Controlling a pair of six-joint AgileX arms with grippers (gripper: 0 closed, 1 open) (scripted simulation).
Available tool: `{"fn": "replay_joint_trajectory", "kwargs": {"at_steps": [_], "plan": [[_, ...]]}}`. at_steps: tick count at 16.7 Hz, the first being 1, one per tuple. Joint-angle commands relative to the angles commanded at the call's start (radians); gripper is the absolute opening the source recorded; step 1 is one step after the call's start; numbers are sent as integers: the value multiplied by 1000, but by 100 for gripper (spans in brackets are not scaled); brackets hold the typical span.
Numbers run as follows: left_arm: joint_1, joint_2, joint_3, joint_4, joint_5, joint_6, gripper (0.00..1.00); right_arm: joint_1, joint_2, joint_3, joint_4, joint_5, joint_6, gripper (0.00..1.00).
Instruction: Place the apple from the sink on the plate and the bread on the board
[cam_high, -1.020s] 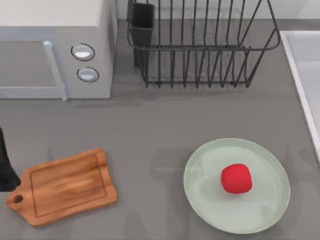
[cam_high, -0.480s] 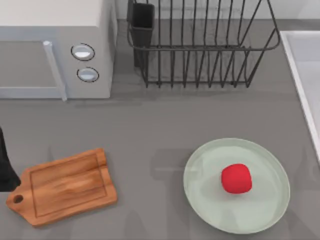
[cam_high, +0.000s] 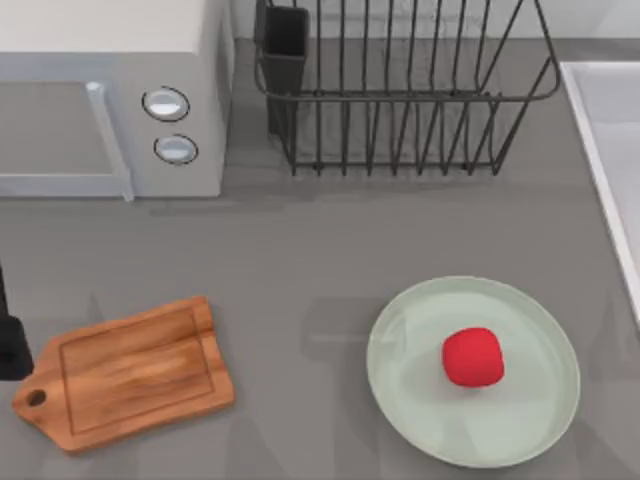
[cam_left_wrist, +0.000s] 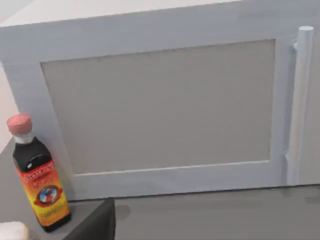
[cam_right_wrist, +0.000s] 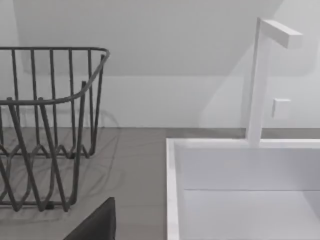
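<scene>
The red apple (cam_high: 472, 357) rests on the pale green plate (cam_high: 420, 400) at the table's front right, about at the plate's middle. At the front left the wooden board (cam_high: 130, 372) lies bare, its handle toward the left edge. The sink (cam_high: 605, 140) runs along the right edge, and its white rim (cam_right_wrist: 172, 190) and basin show in the right wrist view. The bread just shows at the bottom left corner of the left wrist view. My left arm (cam_high: 10, 345) is a dark shape at the far left edge beside the board's handle. One dark finger (cam_left_wrist: 97, 225) pokes into the left wrist view, another dark finger (cam_right_wrist: 97, 225) into the right wrist view.
A microwave (cam_high: 110, 90) fills the back left, its door (cam_left_wrist: 160, 105) close ahead of the left wrist. A dark sauce bottle (cam_left_wrist: 37, 175) with a red cap stands beside it. A wire dish rack (cam_high: 400, 90) sits at the back middle. A white faucet (cam_right_wrist: 262, 75) rises behind the sink.
The dark shape of my left arm has drawn back toward the left edge and shows less. The apple, plate and board have not moved.
</scene>
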Motion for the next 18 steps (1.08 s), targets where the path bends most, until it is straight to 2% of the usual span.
{"fn": "replay_joint_trajectory", "kwargs": {"at_steps": [18], "plan": [[251,1306,839,-737,0,1033,100,0,0,0,0,0,0,100]]}}
